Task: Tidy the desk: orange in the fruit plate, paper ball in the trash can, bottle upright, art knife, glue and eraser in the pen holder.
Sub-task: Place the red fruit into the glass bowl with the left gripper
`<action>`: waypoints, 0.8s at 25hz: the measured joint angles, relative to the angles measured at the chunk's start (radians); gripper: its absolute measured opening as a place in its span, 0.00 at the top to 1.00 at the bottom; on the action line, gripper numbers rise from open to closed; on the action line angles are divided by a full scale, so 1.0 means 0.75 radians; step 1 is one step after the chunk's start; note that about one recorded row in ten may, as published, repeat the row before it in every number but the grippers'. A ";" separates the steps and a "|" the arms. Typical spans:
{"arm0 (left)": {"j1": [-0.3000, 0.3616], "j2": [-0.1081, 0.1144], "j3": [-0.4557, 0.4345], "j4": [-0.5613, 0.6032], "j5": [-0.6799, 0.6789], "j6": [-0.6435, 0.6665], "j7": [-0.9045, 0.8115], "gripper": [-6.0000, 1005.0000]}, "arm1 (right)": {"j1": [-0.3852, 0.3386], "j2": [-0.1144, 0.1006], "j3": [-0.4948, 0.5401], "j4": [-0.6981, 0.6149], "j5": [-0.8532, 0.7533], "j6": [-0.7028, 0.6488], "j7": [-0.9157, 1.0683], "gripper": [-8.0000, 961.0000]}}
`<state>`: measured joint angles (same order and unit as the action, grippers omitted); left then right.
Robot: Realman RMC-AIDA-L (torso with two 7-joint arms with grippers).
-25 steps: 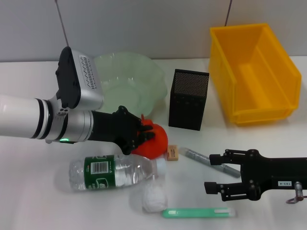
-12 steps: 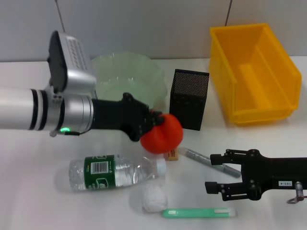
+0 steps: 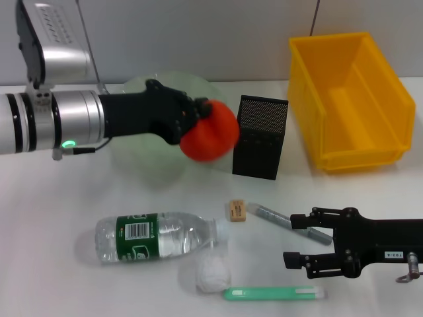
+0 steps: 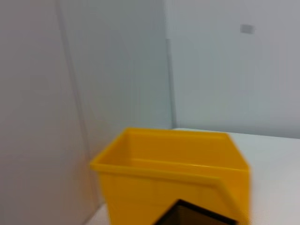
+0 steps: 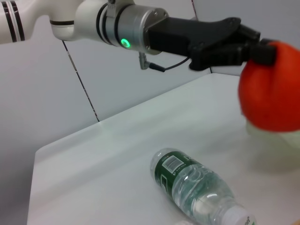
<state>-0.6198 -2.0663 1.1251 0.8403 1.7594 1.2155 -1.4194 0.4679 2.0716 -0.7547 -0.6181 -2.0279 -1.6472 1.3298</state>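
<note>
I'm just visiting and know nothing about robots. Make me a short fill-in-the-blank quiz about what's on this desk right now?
1. The left gripper holds a round ____ fruit above the pale green plate.
2. The clear plastic water bottle with the green label is lying on its ____.
3. The black mesh pen holder stands between the plate and the ____ plastic bin.

Missing words: orange; side; yellow

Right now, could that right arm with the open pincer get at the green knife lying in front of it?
Probably yes. The right pincer is open and low over the table, the green art knife lies just beside it, and nothing sits between them. The paper ball is off to the side.
</note>
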 joint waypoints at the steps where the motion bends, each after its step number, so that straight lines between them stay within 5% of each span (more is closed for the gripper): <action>1: 0.000 0.000 0.000 0.000 0.000 0.000 0.000 0.90 | 0.000 0.000 0.000 0.000 0.000 0.000 0.000 0.16; 15: -0.037 -0.008 -0.028 -0.125 -0.056 -0.499 -0.012 0.87 | -0.004 0.003 0.000 0.000 0.000 -0.002 0.000 0.16; 20: -0.055 -0.008 -0.040 -0.176 -0.080 -0.536 -0.016 0.85 | -0.004 0.004 0.000 0.001 0.000 -0.002 -0.001 0.16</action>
<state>-0.6609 -2.0724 1.0955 0.7079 1.6996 0.8133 -1.4315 0.4648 2.0747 -0.7547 -0.6177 -2.0279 -1.6489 1.3288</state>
